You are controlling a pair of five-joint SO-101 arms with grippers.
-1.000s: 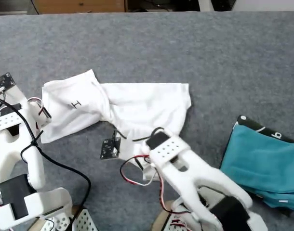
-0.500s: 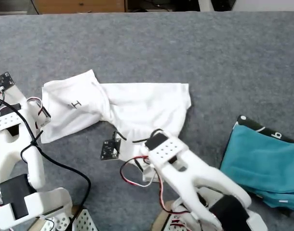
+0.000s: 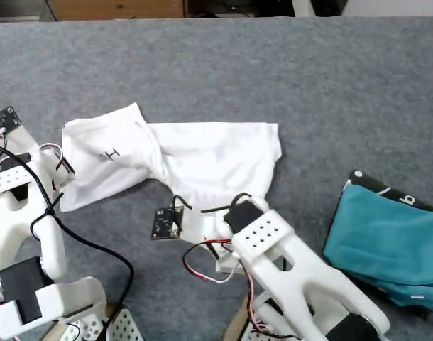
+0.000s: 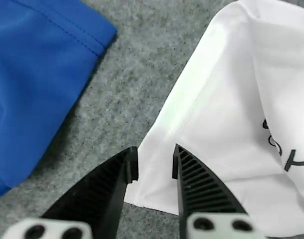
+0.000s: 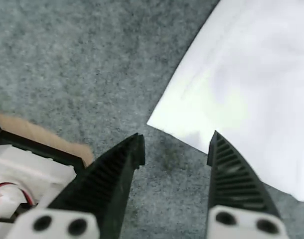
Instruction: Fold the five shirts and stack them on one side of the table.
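A white shirt (image 3: 216, 160) with small dark lettering lies crumpled at the table's middle, its left part folded over. My left gripper (image 4: 155, 162) rests at that part's outer edge (image 3: 63, 170). It is open only a little, and the hem (image 4: 192, 124) runs between the fingertips. My right gripper (image 5: 177, 141) is open above the shirt's near corner (image 5: 172, 119), with grey table under the fingers. The right arm (image 3: 266, 238) covers the shirt's near edge. A folded teal shirt (image 3: 387, 241) lies at the right. A blue shirt (image 4: 32, 64) lies left of the white one.
The teal shirt rests on a dark garment (image 3: 362, 181) near the right edge. Cables and a small camera board (image 3: 163, 222) hang beside the right arm. The grey table (image 3: 273, 64) stretches bare behind the white shirt. The right arm's base (image 5: 27, 164) sits close by.
The right arm has risen a little and moved slightly to the right, still over the shirt's near part. The left arm and the shirts have not moved.
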